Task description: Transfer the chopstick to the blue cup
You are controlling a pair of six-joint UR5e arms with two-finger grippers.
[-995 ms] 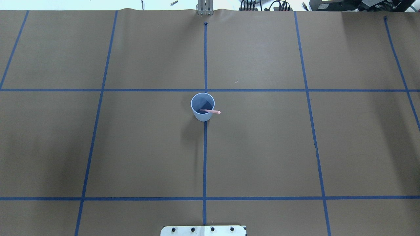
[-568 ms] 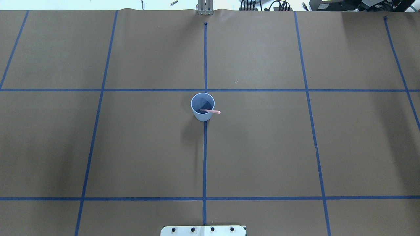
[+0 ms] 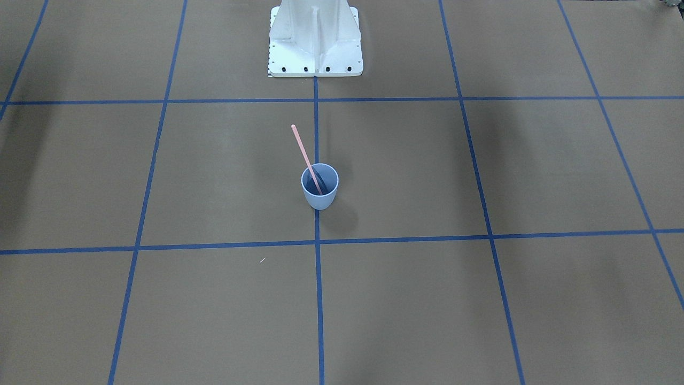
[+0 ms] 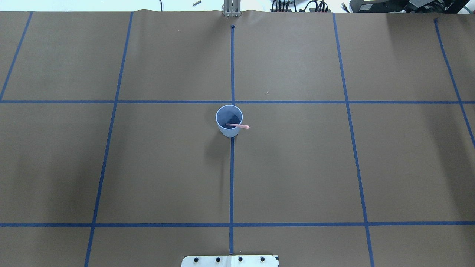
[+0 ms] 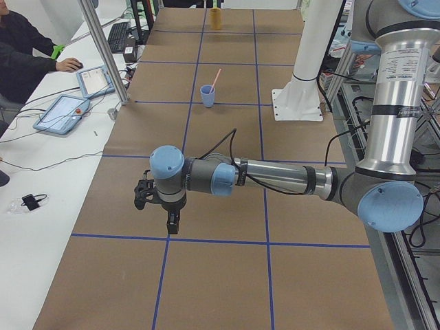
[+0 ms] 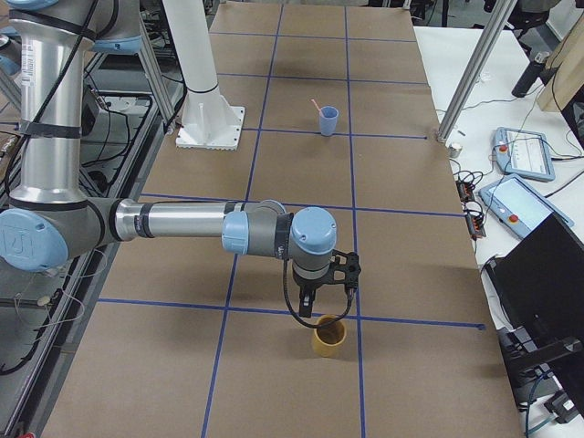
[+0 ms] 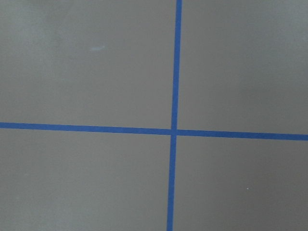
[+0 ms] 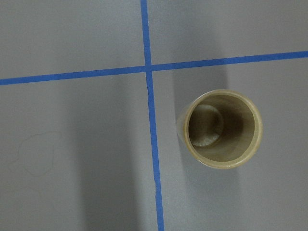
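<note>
Pink chopstick (image 3: 303, 149) sits in the blue cup (image 3: 319, 201) mid-counter (image 3: 481, 171), its top leaning to eleven o'clock in the front view. We judge the transfer not yet done. The left tool (image 5: 158, 213) and right tool (image 6: 321, 306) hang well apart from it; we cannot tell if they are spread or pinching.

Brown paper covers the bench (image 4: 297, 167), and blue tape lines (image 4: 232, 178) mark it into large squares. A tan cup (image 8: 224, 129) stands upright near one tape crossing, clear of both lines, well apart from the middle of the bench. A white side table (image 5: 41, 206) runs alongside the bench. A seated person (image 5: 20, 48) reaches a hand onto it, near a keyboard (image 5: 118, 36) and a blue-edged tablet (image 5: 63, 113).
</note>
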